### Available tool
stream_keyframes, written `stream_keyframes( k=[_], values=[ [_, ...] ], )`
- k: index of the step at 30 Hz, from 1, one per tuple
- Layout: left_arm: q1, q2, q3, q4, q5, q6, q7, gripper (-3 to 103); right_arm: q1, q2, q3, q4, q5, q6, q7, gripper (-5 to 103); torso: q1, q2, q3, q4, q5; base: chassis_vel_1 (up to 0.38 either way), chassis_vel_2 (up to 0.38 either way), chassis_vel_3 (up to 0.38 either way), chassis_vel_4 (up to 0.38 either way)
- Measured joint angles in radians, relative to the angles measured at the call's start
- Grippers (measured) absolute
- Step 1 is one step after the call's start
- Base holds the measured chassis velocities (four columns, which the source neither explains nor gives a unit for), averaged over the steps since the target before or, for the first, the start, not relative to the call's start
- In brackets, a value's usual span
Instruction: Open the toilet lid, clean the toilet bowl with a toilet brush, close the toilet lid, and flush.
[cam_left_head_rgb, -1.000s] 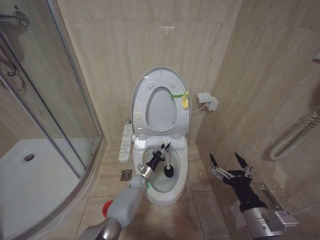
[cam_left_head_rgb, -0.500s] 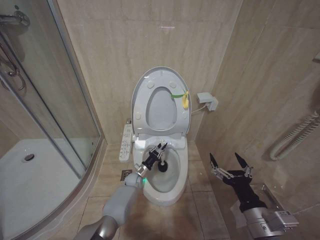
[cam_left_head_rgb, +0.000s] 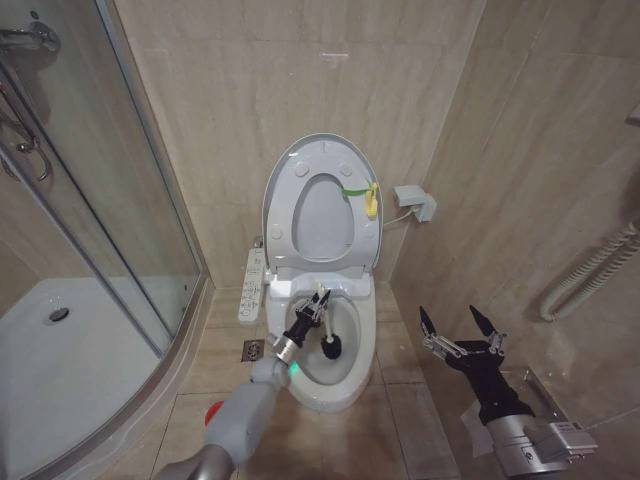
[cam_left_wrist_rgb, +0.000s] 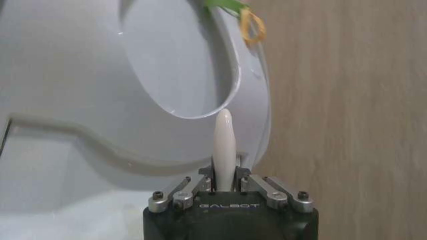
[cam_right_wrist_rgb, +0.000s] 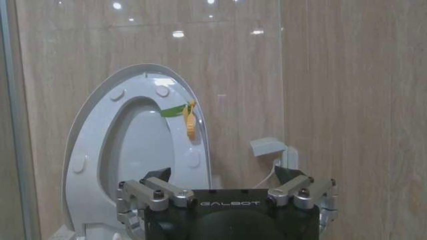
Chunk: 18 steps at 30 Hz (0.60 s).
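Note:
The toilet lid (cam_left_head_rgb: 322, 160) stands raised against the wall together with the seat ring, and its yellow-green tag (cam_left_head_rgb: 369, 197) is on its right edge. Below it the toilet bowl (cam_left_head_rgb: 330, 385) lies uncovered. My left gripper (cam_left_head_rgb: 315, 306) hovers over the bowl, shut on the toilet brush. The brush's dark head (cam_left_head_rgb: 331, 348) is down inside the basin. In the left wrist view the white handle (cam_left_wrist_rgb: 224, 142) sticks out between the fingers (cam_left_wrist_rgb: 200, 181) toward the lid (cam_left_wrist_rgb: 80, 75). My right gripper (cam_left_head_rgb: 461, 331) waits open, low and to the right of the toilet, facing the lid (cam_right_wrist_rgb: 100, 107).
A white button panel (cam_left_head_rgb: 253, 283) sticks out on the bowl's left side. The red holder cup (cam_left_head_rgb: 214, 413) and a floor drain (cam_left_head_rgb: 252, 350) are on the tiles left of the toilet. A glass shower door (cam_left_head_rgb: 130, 200) closes off the left. A wall socket (cam_left_head_rgb: 413, 202) and a hose (cam_left_head_rgb: 590, 270) are on the right.
The brush head swept toward the back of the bowl, then came forward again. My left arm shifted slightly with it. The right arm stayed still.

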Motion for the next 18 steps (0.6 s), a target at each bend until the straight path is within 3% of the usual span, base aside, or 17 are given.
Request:
stream_keyframes(
  k=[1, 4, 7, 14, 18],
  values=[
    [0.000, 0.000, 0.000, 0.000, 0.000, 0.000, 0.000, 19, 0.000, 0.000, 0.000, 0.000, 0.000, 0.000, 0.000, 100, 0.000, 0.000, 0.000, 0.0000, 0.0000, 0.000, 0.000, 0.000, 0.000],
    [-0.030, 0.031, -0.023, -0.016, 0.149, -0.019, 0.004, 19, 0.000, 0.000, 0.000, 0.000, 0.000, 0.000, 0.000, 100, 0.000, 0.000, 0.000, 0.0003, 0.0003, 0.000, 0.000, 0.000, 0.000],
    [-0.042, 0.035, -0.030, -0.019, 0.199, -0.035, 0.011, 19, 0.000, 0.000, 0.000, 0.000, 0.000, 0.000, 0.000, 100, 0.000, 0.000, 0.000, 0.0003, 0.0001, 0.000, 0.000, 0.000, 0.000],
    [-0.037, 0.014, -0.028, -0.004, 0.210, -0.048, 0.010, 19, 0.000, 0.000, 0.000, 0.000, 0.000, 0.000, 0.000, 100, 0.000, 0.000, 0.000, 0.0000, 0.0002, 0.000, 0.000, 0.000, 0.000],
    [-0.036, -0.014, -0.024, 0.067, 0.132, -0.073, 0.017, 19, 0.000, 0.000, 0.000, 0.000, 0.000, 0.000, 0.000, 100, 0.000, 0.000, 0.000, 0.0003, 0.0002, 0.000, 0.000, 0.000, 0.000]
  ],
)
